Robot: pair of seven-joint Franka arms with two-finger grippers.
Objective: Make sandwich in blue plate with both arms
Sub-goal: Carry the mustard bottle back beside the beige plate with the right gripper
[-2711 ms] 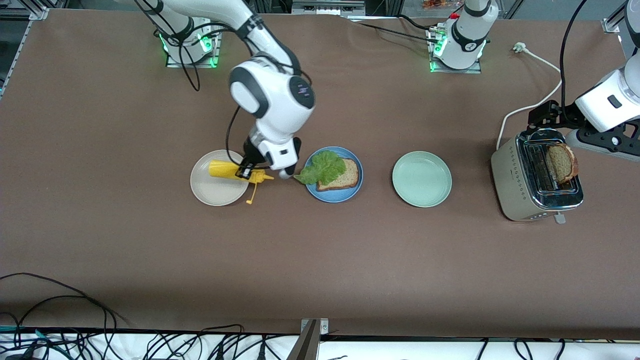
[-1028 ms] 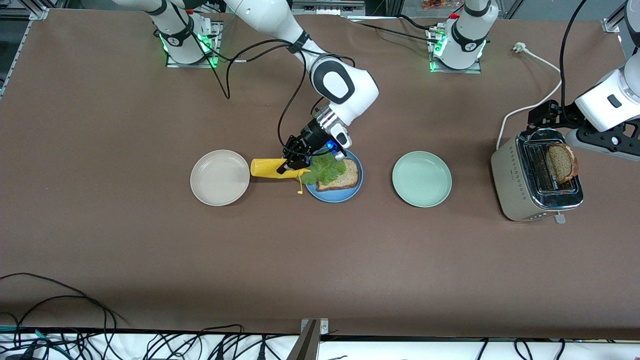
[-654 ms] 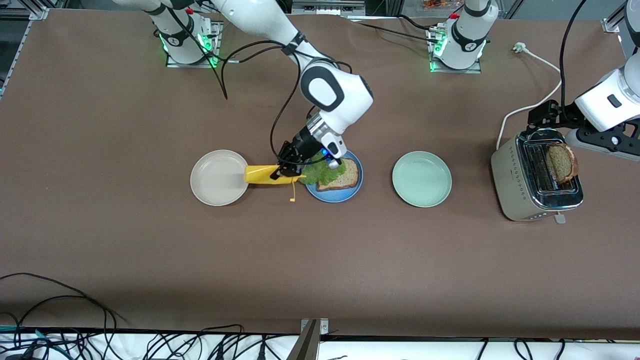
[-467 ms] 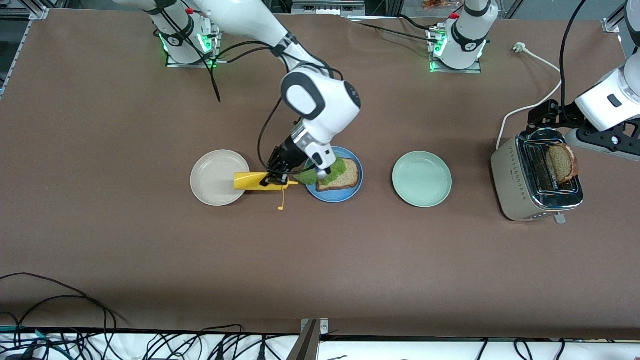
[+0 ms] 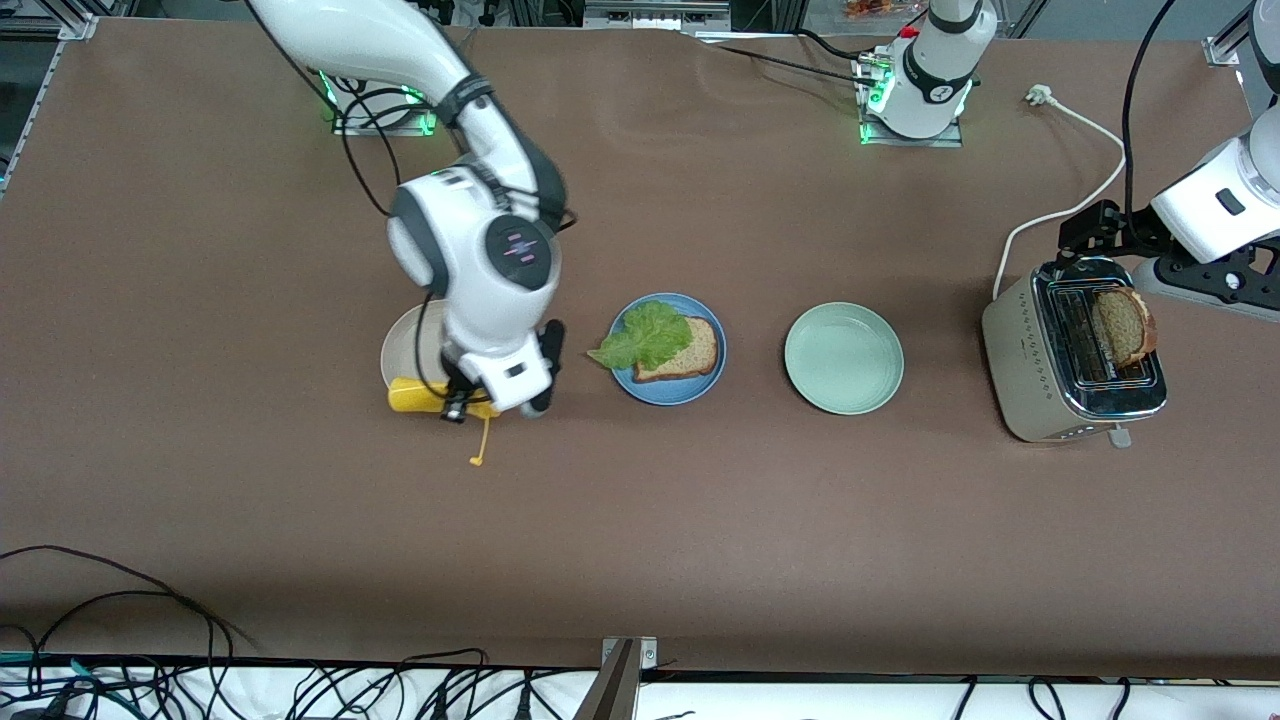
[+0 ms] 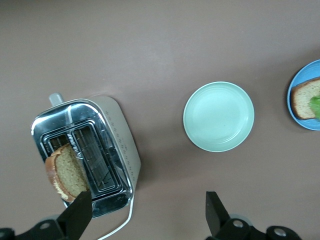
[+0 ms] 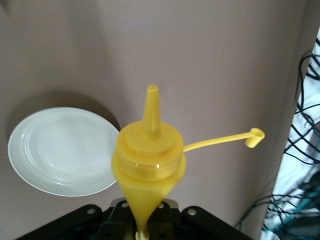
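Open sandwich [image 5: 672, 349] lying flat on the blue plate [image 5: 668, 388], mid-table: one brown bread slice, crust corner toward the left arm's end, with a ruffled lettuce leaf [image 5: 645, 335] on top, its long axis running along the table and its tip overhanging the rim toward the right arm's end. Second bread slice [image 5: 1122, 326] standing upright in a silver toaster [image 5: 1050, 390] at the left arm's end, just beside the left gripper [image 6: 145, 212]; jaws spread wide, empty, one finger close by the slice's edge in the left wrist view. Pale green plate [image 5: 843, 358] between blue plate and toaster, well apart from both pairs of jaws.

Right gripper [image 5: 452, 405] well above the table by the beige-white plate [image 5: 402, 345], toward the right arm's end from the blue plate. Jaws pinching a yellow squeeze bottle [image 5: 418, 396] by its body; bottle held on its side, long axis along the table, with an open cap strap [image 5: 483, 440] dangling down. In the right wrist view, nozzle [image 7: 151, 107] pointing straight away from the jaws, beige-white plate beside it.

Plain brown table [image 5: 640, 520] throughout. Metal frame rails at the corners, a white power cord [image 5: 1060, 215] running from the toaster, tangled black cables [image 5: 300, 690] along the edge nearest the front camera.
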